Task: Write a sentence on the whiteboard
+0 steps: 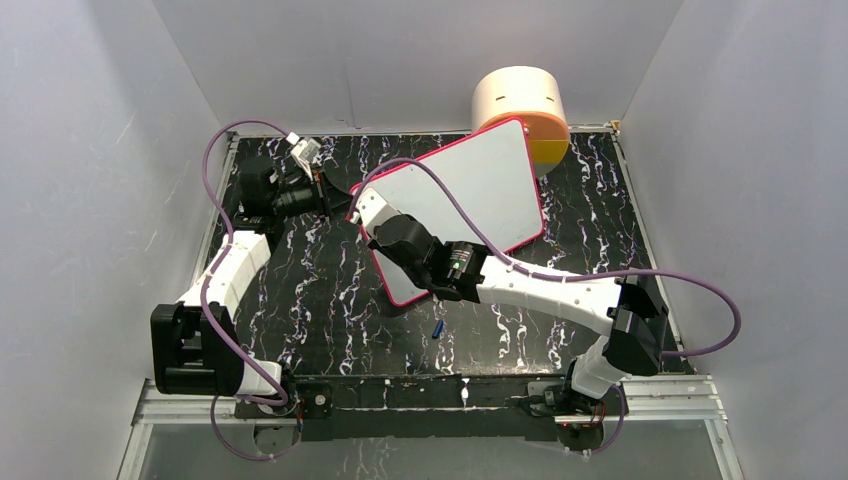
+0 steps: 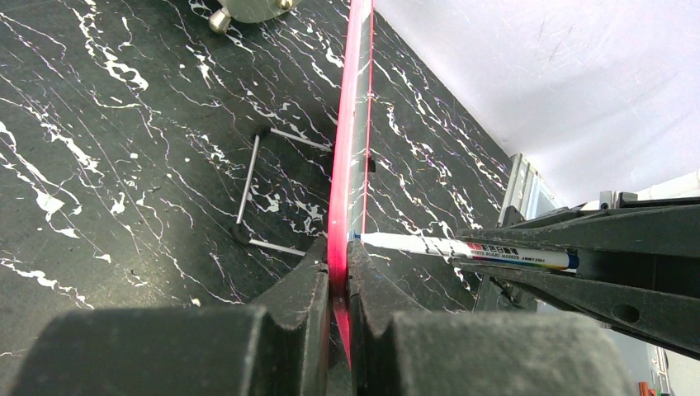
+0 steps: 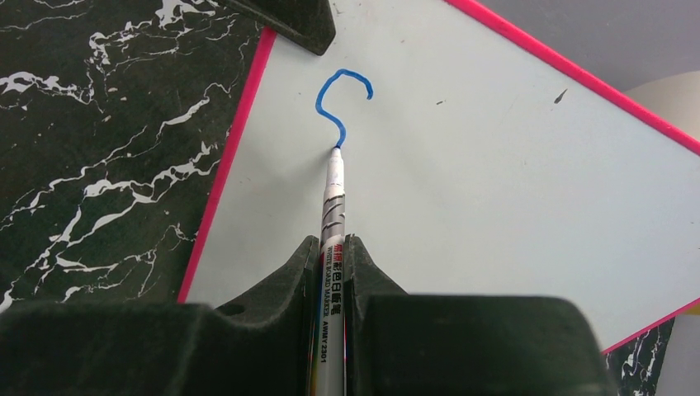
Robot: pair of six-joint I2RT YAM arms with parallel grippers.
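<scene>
Mid-table: whiteboard (image 1: 485, 185) tilted, left gripper (image 2: 338, 268) clamped on pink edge; right gripper (image 3: 332, 252) clamped on marker (image 3: 334, 194), tip touching board. Only right wrist view shows sentence (image 3: 328, 92): one blue hook stroke. Only left wrist view shows wire stand (image 2: 250, 177).

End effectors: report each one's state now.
Left end effector: closed on the edge of the whiteboard.
Right end effector: closed on the marker.

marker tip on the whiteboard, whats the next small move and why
Probably curl the tip of the marker on toward the right fingers, bowing the opposite way: the blue stroke is a hook ending at the tip, and the left fingers clamp the edge of the whiteboard.
</scene>
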